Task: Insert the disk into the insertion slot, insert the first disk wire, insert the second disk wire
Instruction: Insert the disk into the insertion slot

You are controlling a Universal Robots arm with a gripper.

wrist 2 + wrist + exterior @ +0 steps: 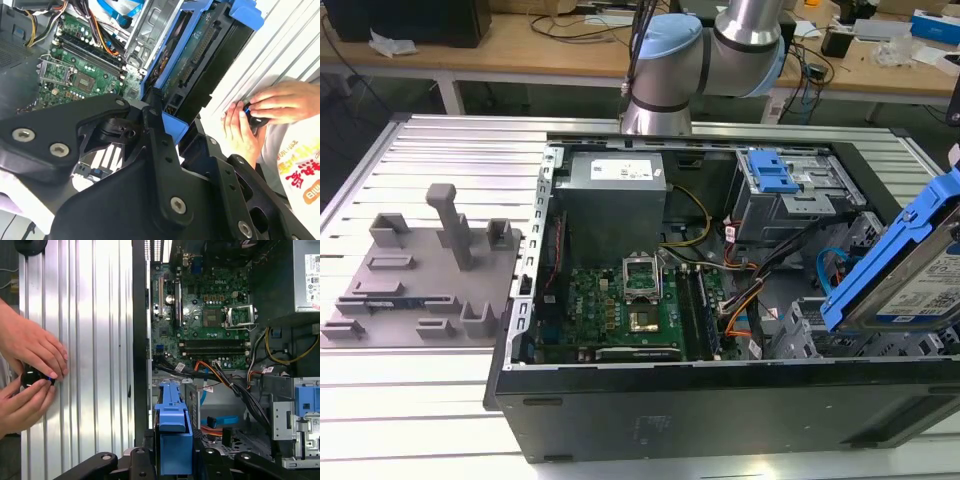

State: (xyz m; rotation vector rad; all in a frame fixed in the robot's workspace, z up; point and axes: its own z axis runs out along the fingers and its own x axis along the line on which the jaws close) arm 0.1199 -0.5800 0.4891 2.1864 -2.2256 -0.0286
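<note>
1. Disk: held tilted above the computer case, at the exterior view's right.
2. End effector: pinching the disk by its blue-framed edges, likely for edgewise entry.
3. Insertion slot: just below; disk not yet in.

Work surface: a ribbed aluminium table of parallel slotted profiles, pale grey, running lengthwise across the exterior view; its ribs also appear in both wrist views. Strong overhead light leaves a white glare on the ribs in the first wrist view. Behind the table stands a wooden workbench on white legs, carrying loose cables, a black box and a blue carton. The space beneath the bench lies in shadow.
</note>
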